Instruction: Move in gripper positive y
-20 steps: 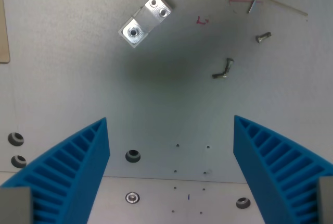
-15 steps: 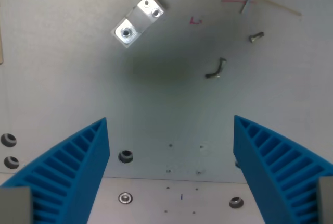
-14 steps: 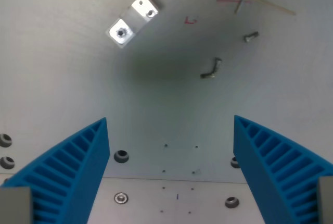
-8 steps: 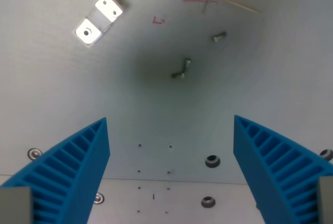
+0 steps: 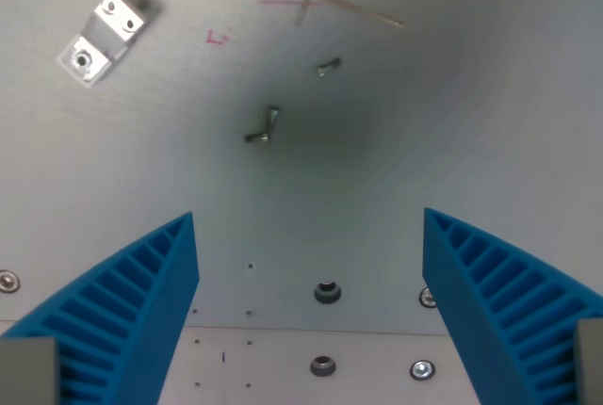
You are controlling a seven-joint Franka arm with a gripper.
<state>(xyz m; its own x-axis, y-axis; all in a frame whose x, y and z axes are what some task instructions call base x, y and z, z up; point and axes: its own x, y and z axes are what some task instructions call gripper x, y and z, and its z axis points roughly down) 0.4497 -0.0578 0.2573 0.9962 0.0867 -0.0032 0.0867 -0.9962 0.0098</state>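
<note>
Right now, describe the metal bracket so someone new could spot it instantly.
Start from the grey plate that fills the wrist view, above the two blue fingers. Go to the upper left corner: the bracket lies there, tilted diagonally, apart from everything else. It is the only bright, blocky silver piece with holes; the screws nearby are thin and dark, and the bent wire is thin and pale tan.

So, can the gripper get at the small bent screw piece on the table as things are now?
Probably yes. The gripper is open and empty, and the bent screw piece lies alone on the bare table, ahead of the fingers and slightly toward the wrist view's left. Nothing lies between them.
</note>
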